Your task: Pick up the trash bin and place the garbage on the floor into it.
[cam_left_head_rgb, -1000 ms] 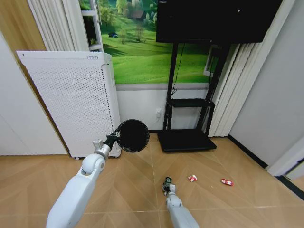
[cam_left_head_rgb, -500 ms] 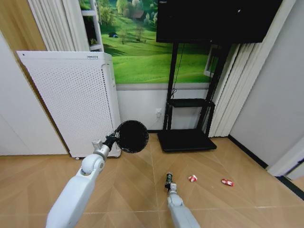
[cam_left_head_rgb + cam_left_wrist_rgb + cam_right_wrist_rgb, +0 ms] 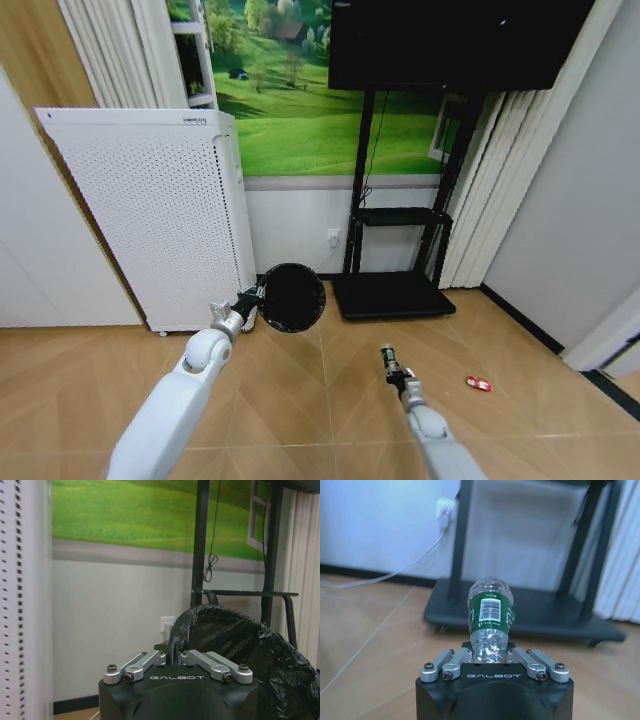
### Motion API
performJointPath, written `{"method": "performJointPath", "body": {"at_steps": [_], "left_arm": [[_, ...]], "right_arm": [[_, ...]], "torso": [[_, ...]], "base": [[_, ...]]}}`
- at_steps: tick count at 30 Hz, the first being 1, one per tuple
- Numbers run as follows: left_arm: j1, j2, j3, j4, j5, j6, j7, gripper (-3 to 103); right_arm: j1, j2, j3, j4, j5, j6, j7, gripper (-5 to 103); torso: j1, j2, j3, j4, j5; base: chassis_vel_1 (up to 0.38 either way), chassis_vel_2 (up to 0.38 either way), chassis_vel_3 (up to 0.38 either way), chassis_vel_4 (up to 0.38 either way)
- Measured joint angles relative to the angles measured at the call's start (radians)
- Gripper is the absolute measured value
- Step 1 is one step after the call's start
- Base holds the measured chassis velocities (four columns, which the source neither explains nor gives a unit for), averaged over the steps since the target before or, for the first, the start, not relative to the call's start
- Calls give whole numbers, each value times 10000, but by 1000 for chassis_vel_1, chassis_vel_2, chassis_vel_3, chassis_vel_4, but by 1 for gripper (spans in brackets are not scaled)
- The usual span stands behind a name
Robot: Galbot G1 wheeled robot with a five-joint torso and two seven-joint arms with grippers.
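The trash bin point(image 3: 291, 298), a round black mesh basket lined with a black bag, hangs above the floor with its mouth turned toward me. My left gripper point(image 3: 252, 299) is shut on its rim. In the left wrist view the rim sits between the left gripper point(image 3: 172, 656) fingers, beside the bag-lined bin point(image 3: 240, 650). My right gripper point(image 3: 393, 369) is shut on a clear bottle with a green label point(image 3: 387, 357), held above the floor to the right of the bin. The right wrist view shows the bottle point(image 3: 490, 612) standing up out of the right gripper point(image 3: 490, 654). One red-and-white wrapper point(image 3: 478, 383) lies on the floor farther right.
A tall white perforated appliance point(image 3: 150, 220) stands against the wall at the left. A black TV stand point(image 3: 390, 292) with a flat base sits behind the bin, under a dark screen point(image 3: 455, 40). Curtains hang at the right; wood floor lies open in front.
My right arm has swung to the right with the bottle and now covers the spot where a nearer wrapper lay. The left arm has carried the bin slightly right and lower.
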Motion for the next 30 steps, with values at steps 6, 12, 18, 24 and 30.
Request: {"method": "performJointPath", "body": {"at_steps": [6,12,18,24,30], "left_arm": [[-517,-520,917,588,243,-74,-10,7],[-1357,-1139,1767,1527,570,-255,7,7],[-2026,-2309,2317,2689,960,-454,141,7],[-2408,-3808,2724,4175,1609,-678,339,7],[-2422,-4416,2791,4833,1940,-805,431,7]], "right_arm": [[-903,-1342,1206,2147,1760,-790,-33,25],[-1380,-1904,1652,3953,3005,-1474,0,25],[-1404,-1766,1387,4860,3219,-1836,13,25],[-1217,-1207,1197,5279,3129,-2080,9,25],[-1328,-1013,1312,5780,3135,-2201,13,25]], "torso": [[0,0,0,-5,0],[1,1,0,-4,-1],[1,0,2,1,-1],[1,0,2,-4,-2],[2,0,1,-1,-4]], "base": [[0,0,0,0],[0,0,0,0],[0,0,0,0],[0,0,0,0],[0,0,0,0]]}}
